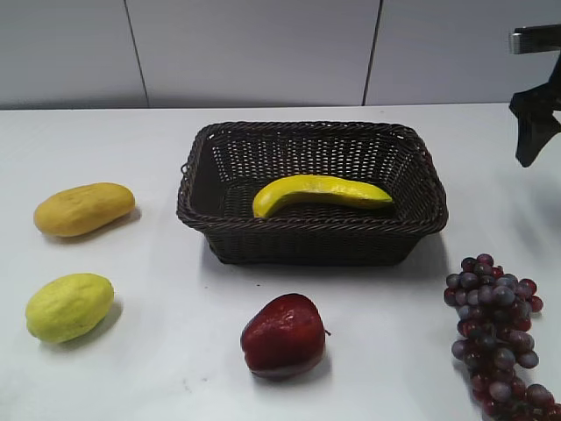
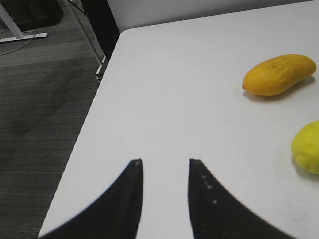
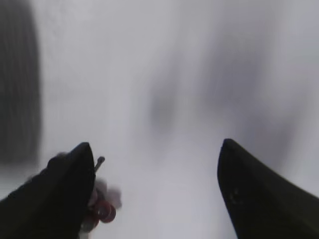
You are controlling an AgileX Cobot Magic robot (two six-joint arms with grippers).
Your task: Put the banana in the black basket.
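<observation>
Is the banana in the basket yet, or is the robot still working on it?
It looks done: the banana lies inside the black basket, resting on its floor. Nothing is in hand. The right tool is open and empty, up at the right edge of the exterior view, and the left tool is open and empty over bare table near the orange-yellow fruit. Nothing seems left to do.

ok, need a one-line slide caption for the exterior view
Curved yellow banana lying inside the dark woven wicker basket, loose fruit on the white table around it, right gripper raised clear at the edge.
</observation>
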